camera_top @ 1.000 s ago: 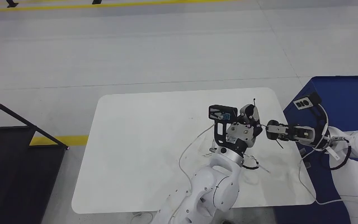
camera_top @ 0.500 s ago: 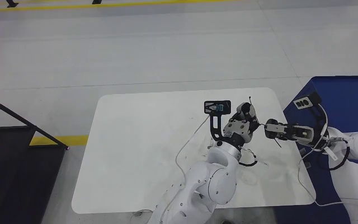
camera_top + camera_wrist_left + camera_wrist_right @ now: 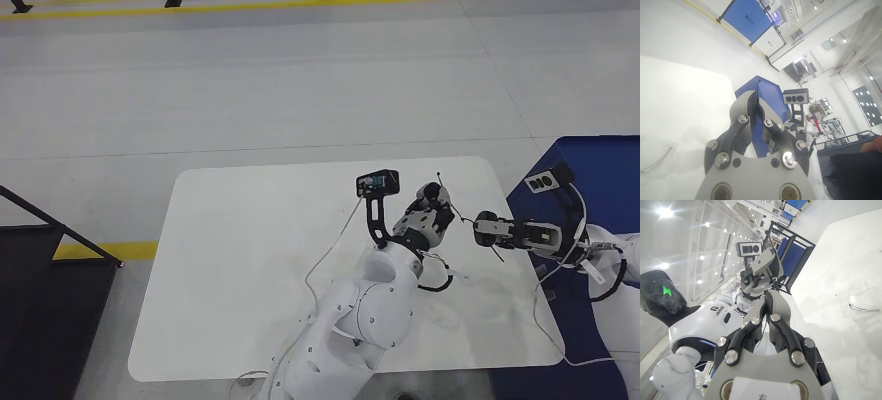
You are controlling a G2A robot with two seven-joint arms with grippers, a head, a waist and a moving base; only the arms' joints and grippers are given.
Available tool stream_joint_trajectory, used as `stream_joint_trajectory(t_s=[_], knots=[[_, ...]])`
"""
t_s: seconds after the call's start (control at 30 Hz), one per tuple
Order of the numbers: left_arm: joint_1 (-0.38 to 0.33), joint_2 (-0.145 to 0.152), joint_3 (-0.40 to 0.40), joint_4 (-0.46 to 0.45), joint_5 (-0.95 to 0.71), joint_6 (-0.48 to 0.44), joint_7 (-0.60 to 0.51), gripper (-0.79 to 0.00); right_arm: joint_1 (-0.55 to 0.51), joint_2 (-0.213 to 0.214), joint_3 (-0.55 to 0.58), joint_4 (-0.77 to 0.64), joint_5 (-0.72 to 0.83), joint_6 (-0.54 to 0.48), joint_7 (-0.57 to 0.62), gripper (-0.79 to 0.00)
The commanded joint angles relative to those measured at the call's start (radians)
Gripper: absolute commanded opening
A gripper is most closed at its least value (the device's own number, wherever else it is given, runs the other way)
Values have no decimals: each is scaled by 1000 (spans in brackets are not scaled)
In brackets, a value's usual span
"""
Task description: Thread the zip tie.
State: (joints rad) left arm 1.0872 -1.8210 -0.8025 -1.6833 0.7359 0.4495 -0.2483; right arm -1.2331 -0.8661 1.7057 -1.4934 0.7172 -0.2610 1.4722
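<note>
Fingers point(image 3: 740, 106) of my left hand point(image 3: 756, 96) pinch the zip tie point(image 3: 757, 87), its tip poking up. My right hand point(image 3: 767, 300) is clenched on a thin black strand point(image 3: 762, 332), near the white table's point(image 3: 250, 260) right edge; a blue mat point(image 3: 600, 170) lies beyond.

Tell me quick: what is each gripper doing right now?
Left gripper: jaws closed on the zip tie, head poking past the tips.
Right gripper: jaws closed on a thin black strip, seemingly the zip tie's tail.
</note>
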Motion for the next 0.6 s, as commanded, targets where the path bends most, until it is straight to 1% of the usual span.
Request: stream_joint_trajectory(t_s=[0.0,0.13,0.33,0.57], knots=[[-3,-2,-4,0,-20,9,-22,-785,2,1,-1,2,2,0,1,-785],[-13,-4,-18,2,-32,30,-43,-785,6,2,-1,6,7,-1,2,-785],[-13,-5,-11,0,-23,33,-56,-785,10,4,-2,13,9,0,6,-785],[-5,-2,12,-8,8,-18,-53,-785,15,6,-7,22,10,2,7,-785]])
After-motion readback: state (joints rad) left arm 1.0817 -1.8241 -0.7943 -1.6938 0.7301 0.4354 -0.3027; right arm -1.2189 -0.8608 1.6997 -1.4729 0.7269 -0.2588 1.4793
